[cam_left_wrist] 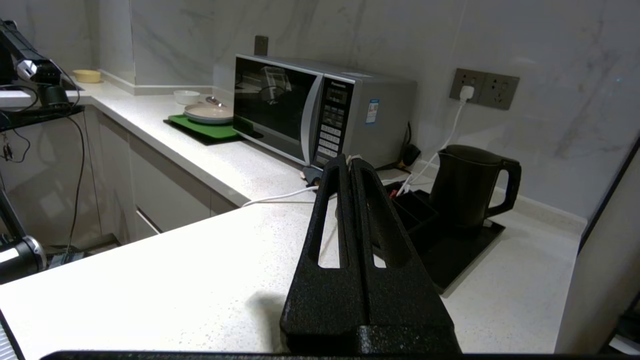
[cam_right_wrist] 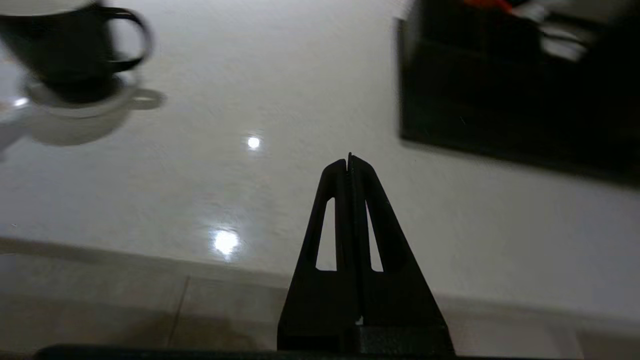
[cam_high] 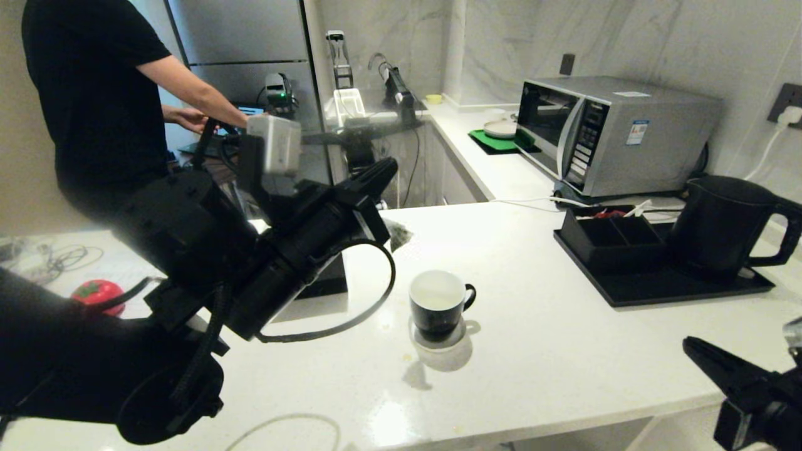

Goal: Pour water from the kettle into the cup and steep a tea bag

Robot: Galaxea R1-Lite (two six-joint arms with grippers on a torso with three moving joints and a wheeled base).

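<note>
A small glossy black cup (cam_high: 438, 305) with white inside stands mid-worktop (cam_high: 551, 351); the tall matte-black kettle (cam_high: 720, 225) sits on its tray. My left gripper (cam_high: 382, 172) and right gripper (cam_high: 695, 347) are both closed, the left holding the tea bag, the right empty.

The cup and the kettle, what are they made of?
The cup looks like glazed ceramic: glossy black outside, white inside, with shiny highlights. The kettle looks like matte black plastic or coated metal; its dull surface barely reflects, so I can't tell which.

1 cup (cam_high: 438, 304), 1 kettle (cam_high: 720, 222), 1 microwave (cam_high: 617, 131), 2 tools (cam_high: 382, 172).
</note>
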